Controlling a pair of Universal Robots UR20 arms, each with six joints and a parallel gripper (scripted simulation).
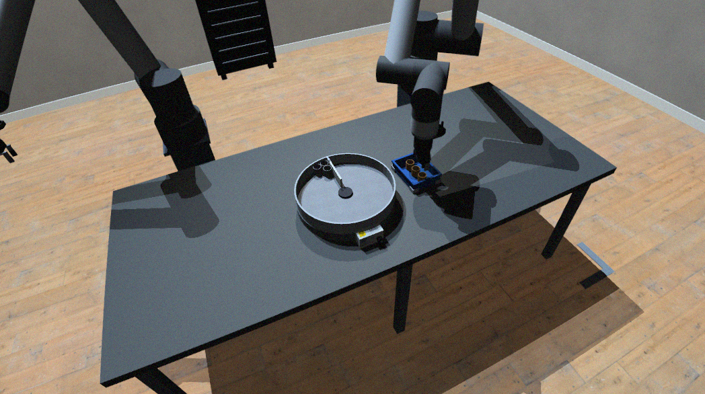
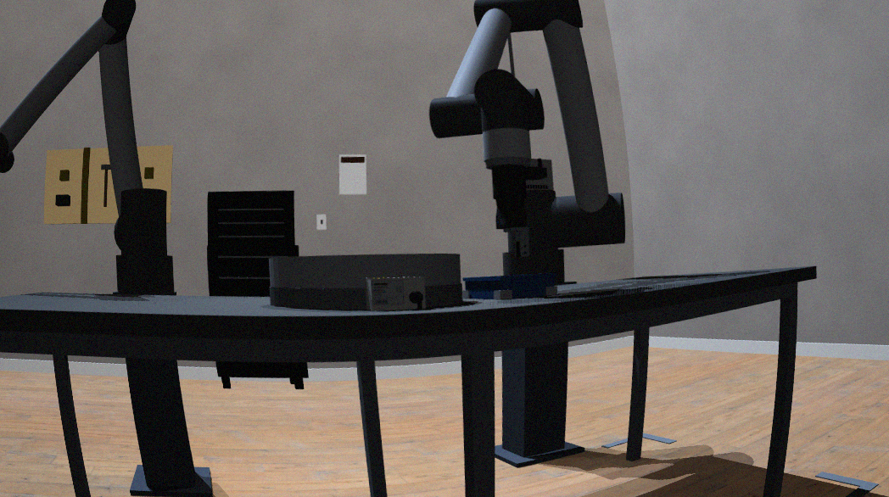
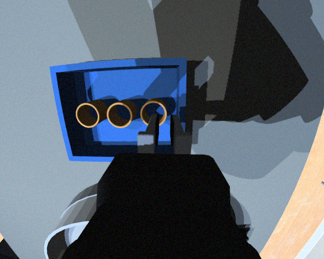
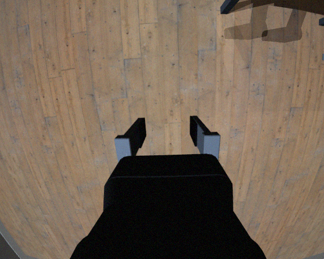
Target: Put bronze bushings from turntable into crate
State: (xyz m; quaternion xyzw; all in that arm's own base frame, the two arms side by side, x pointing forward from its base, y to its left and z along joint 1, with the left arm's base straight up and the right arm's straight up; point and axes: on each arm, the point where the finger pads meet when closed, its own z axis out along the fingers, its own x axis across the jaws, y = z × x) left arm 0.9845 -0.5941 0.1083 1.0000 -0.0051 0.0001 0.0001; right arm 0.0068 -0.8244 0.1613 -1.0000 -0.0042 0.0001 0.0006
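Note:
The blue crate [image 1: 401, 173] [image 2: 524, 285] [image 3: 156, 61] sits level on the table. Three bronze bushings stand upright in a row in it, one [image 3: 87, 103] at the left, one [image 3: 107, 114] in the middle and one [image 3: 141, 112] at the right. My left gripper [image 2: 519, 254] [image 3: 164, 124] hangs above the crate, near the right bushing. Its fingers are a narrow gap apart with nothing between them. On the turntable [image 1: 358, 208] [image 2: 327, 271], three dark steel bushings [image 1: 326, 168] stand beside the divider. No bronze bushing shows there. My right gripper [image 1: 10, 152] [image 4: 167, 126] is open and empty.
The turntable's raised wall and thin divider bar [image 1: 335, 172] stand beside the crate. A small control box [image 1: 369, 235] [image 2: 396, 293] is at the turntable's front. Corner guides [image 2: 501, 294] show at the crate's base. The right gripper is off the table, above the floor.

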